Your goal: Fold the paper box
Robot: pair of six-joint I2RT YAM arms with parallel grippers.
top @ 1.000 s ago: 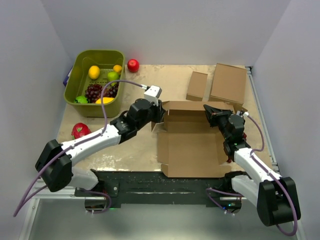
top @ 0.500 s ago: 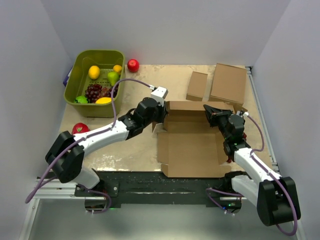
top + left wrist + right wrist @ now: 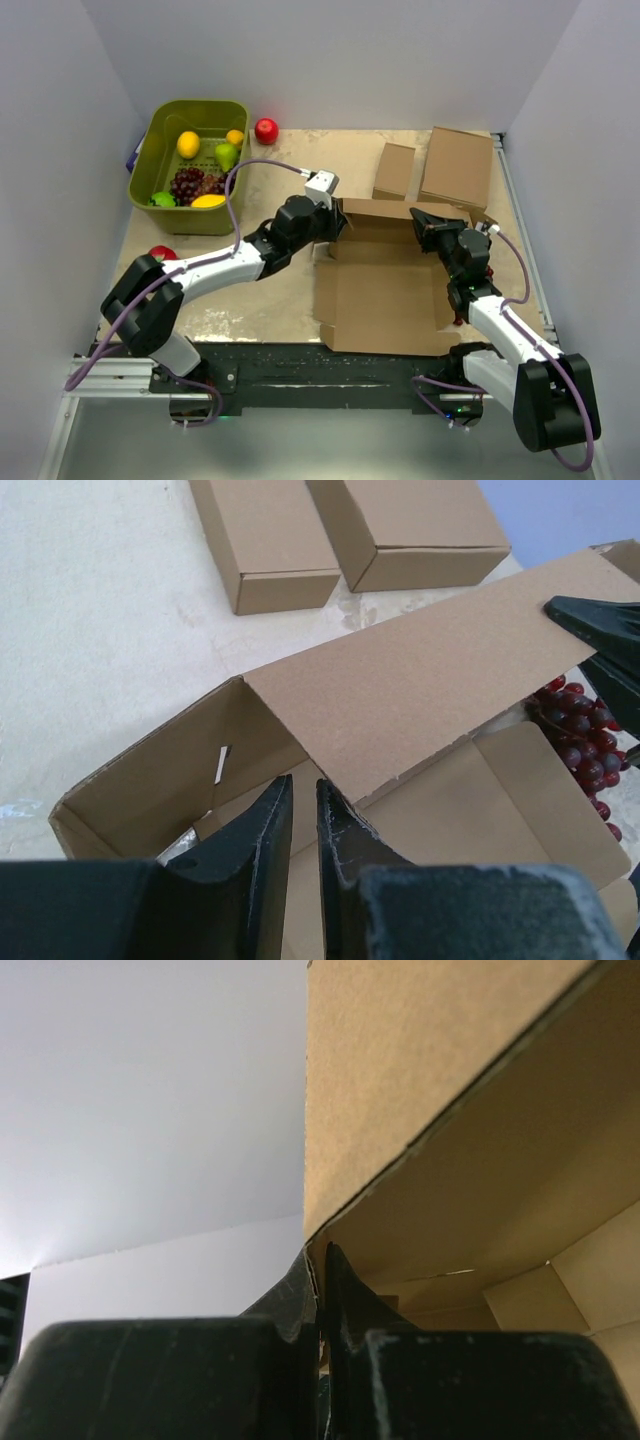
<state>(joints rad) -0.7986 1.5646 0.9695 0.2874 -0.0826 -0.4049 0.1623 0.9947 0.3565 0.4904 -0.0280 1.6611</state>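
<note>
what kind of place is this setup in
Probably a lab test cell for robot handling, not a home or packing floor: plain white walls enclose a small table, with a green basket of fruit and spare brown boxes set out beside the paper box.

Plain pale grey-lavender walls (image 3: pixel 330 60) close in the scene on three sides: a back wall at 12 o'clock and slanting side walls at 9 and 3 o'clock, all bare and matte. Between them lies the worktop (image 3: pixel 300 160), a beige, mottled, stone-like surface with faint stains and scuffs. Along its 3 o'clock edge runs a light metal rail (image 3: pixel 520 230). At 6 o'clock a black mounting plate (image 3: pixel 320 365) spans the near edge, speckled with pale dust, with a silver frame bar below it. Light is soft, even and diffuse, casting only weak shadows; the wall looks brighter toward the top.
</note>
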